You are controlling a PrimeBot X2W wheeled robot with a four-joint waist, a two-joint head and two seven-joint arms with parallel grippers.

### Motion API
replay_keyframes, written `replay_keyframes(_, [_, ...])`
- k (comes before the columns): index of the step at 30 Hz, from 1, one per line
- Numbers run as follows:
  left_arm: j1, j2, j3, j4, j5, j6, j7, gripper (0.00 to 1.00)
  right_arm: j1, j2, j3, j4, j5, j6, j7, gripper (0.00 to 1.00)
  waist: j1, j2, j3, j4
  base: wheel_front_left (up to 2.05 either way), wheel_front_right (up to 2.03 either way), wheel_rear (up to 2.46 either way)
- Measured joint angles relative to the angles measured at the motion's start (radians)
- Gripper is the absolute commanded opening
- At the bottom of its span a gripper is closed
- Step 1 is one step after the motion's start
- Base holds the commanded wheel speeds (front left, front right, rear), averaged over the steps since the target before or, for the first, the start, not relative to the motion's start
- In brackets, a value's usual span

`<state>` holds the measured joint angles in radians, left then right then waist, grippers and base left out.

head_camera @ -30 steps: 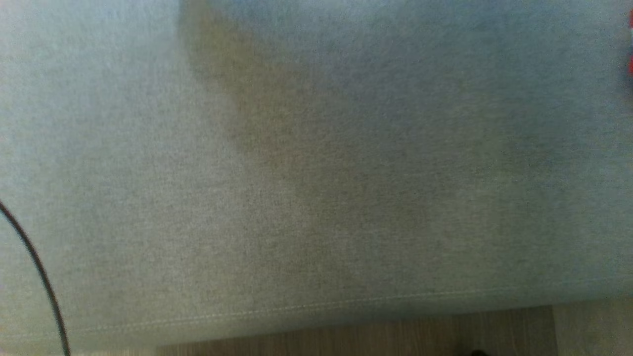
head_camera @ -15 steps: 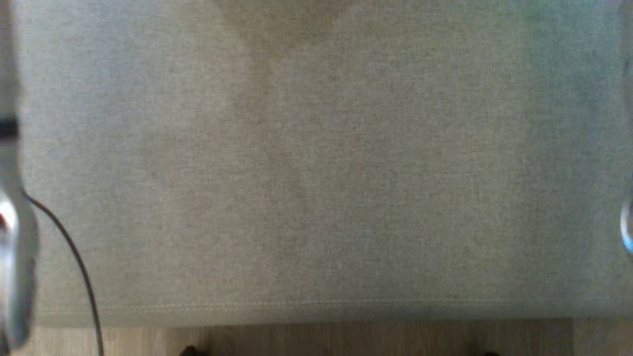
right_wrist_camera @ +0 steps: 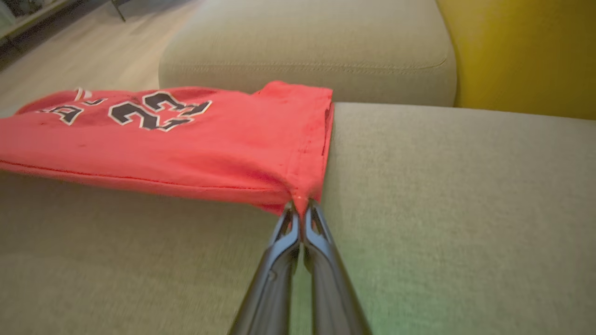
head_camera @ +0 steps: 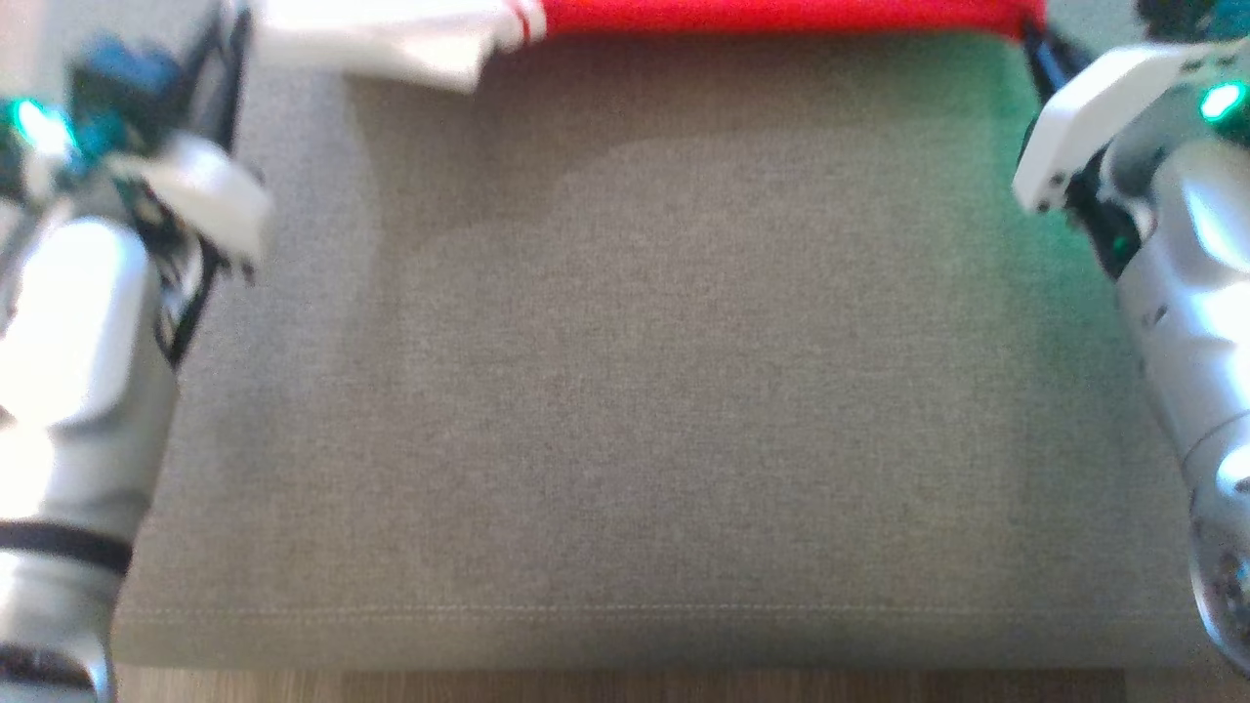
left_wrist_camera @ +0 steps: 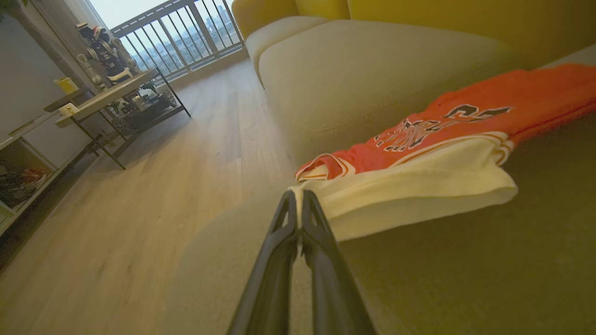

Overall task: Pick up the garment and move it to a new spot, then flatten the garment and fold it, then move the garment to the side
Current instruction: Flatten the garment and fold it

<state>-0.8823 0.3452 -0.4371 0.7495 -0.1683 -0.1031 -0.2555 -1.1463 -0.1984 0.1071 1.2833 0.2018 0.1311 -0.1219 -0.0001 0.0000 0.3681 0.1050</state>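
A grey seat cushion [head_camera: 625,391] spreads across the middle of the head view. A stitched seam runs along its 6 o'clock edge, with a strip of wooden floor [head_camera: 625,683] below. The robot's two pale forearms flank the cushion at 9 and 3 o'clock.

In the left wrist view a metal-legged table [left_wrist_camera: 111,93] loaded with clutter stands at 10 o'clock, well apart from the sofa. A railing [left_wrist_camera: 186,28] stands behind it at 11 o'clock. A second cushion [right_wrist_camera: 307,42] butts against the first at 12 o'clock in the right wrist view, just behind the garment. A yellow backrest [right_wrist_camera: 521,51] rises at 1 o'clock.

The garment [head_camera: 771,15], a red jersey with a white part, lies at the far edge of the seat cushion, at 12 o'clock in the head view. Its long axis runs from 9 to 3 o'clock, white end toward 9 and red end toward 3. The printed number and lettering face up.

The left gripper [left_wrist_camera: 300,197] has its fingers pressed together on the white corner. The right gripper [right_wrist_camera: 300,207] pinches the red corner the same way. The near edge looks slightly raised off the cushion between them.
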Motion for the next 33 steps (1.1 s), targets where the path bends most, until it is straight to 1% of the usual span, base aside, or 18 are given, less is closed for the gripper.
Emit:
replay_keyframes(4, [0.099,0.027,-0.059,0.002,0.012,-0.013,0.025,0.0,0.057,-0.008,0.096,-0.002,0.019,0.0,0.047,0.0,0.0,0.0,-0.05,0.0,0.0,0.0,0.0])
replay_keyframes(8, [0.167,0.038,-0.112,-0.022,0.01,-0.021,0.046,0.0,0.114,-0.03,0.135,-0.01,0.081,0.0,0.064,0.0,0.0,0.0,-0.091,0.005,0.0,0.0,0.0])
replay_keyframes(9, [0.18,0.039,-0.128,-0.034,0.006,-0.022,0.055,0.0,0.125,-0.038,0.155,-0.015,0.087,0.0,0.067,0.0,0.0,0.0,-0.099,0.007,0.0,0.0,0.0])
replay_keyframes(10, [0.202,0.049,-0.159,-0.054,0.004,-0.029,0.071,0.0,0.15,-0.049,0.207,-0.032,0.087,0.0,0.069,0.0,0.0,0.0,-0.115,0.012,0.0,0.0,0.0])
replay_keyframes(11, [0.202,0.049,-0.159,-0.054,0.004,-0.029,0.071,0.0,0.15,-0.049,0.207,-0.032,0.087,0.0,0.069,0.0,0.0,0.0,-0.115,0.012,0.0,0.0,0.0])
replay_keyframes(16, [0.249,0.107,-0.23,-0.106,0.001,-0.029,0.108,0.0,0.202,-0.064,0.31,-0.074,0.129,0.0,0.091,0.0,0.0,0.0,-0.151,0.014,0.0,0.0,0.0])
replay_keyframes(24, [0.332,0.18,-0.361,-0.212,-0.081,-0.029,0.184,0.0,0.279,-0.118,0.473,-0.142,0.236,0.0,0.196,0.0,0.0,0.0,-0.21,0.006,0.0,0.0,0.0])
replay_keyframes(30, [0.365,0.246,-0.448,-0.3,-0.152,-0.029,0.225,0.0,0.329,-0.168,0.579,-0.219,0.356,0.0,0.298,0.0,0.0,0.0,-0.243,-0.002,0.0,0.0,0.0])
replay_keyframes(33, [0.378,0.275,-0.49,-0.338,-0.187,-0.029,0.248,0.0,0.363,-0.193,0.614,-0.265,0.44,0.0,0.349,0.0,0.0,0.0,-0.26,-0.006,0.0,0.0,0.0])
